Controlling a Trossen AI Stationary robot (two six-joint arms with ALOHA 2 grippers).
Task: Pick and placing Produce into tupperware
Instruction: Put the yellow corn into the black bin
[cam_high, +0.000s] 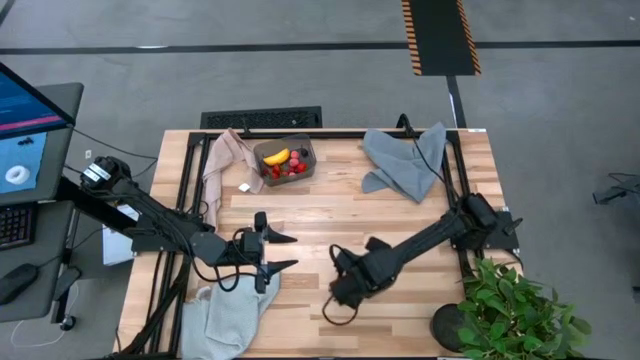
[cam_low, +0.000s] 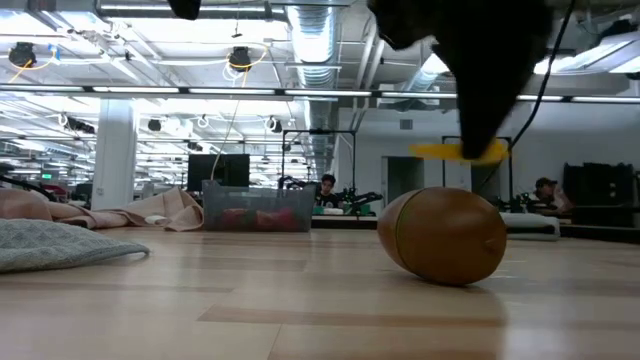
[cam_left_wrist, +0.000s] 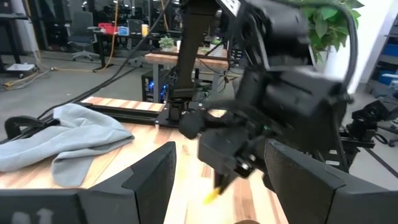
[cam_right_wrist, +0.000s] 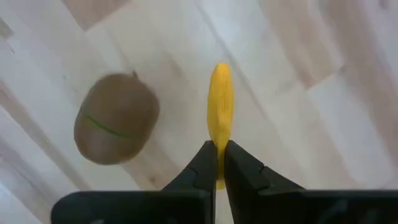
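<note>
1. The right claw (cam_right_wrist: 219, 163), at six o'clock on the table (cam_high: 400, 215), pinches a small yellow piece (cam_right_wrist: 220, 112) by its end; a firm hold on the way to the tub (cam_high: 285, 158) at twelve o'clock seems wise.
2. The brown kiwi (cam_low: 445, 235) lies just beside it on the wood.
3. The left claw (cam_high: 275, 251) waits spread wide at seven o'clock.
4. Grey cloths (cam_high: 408, 160) lie on the pale planks; people sit at desks behind.
</note>
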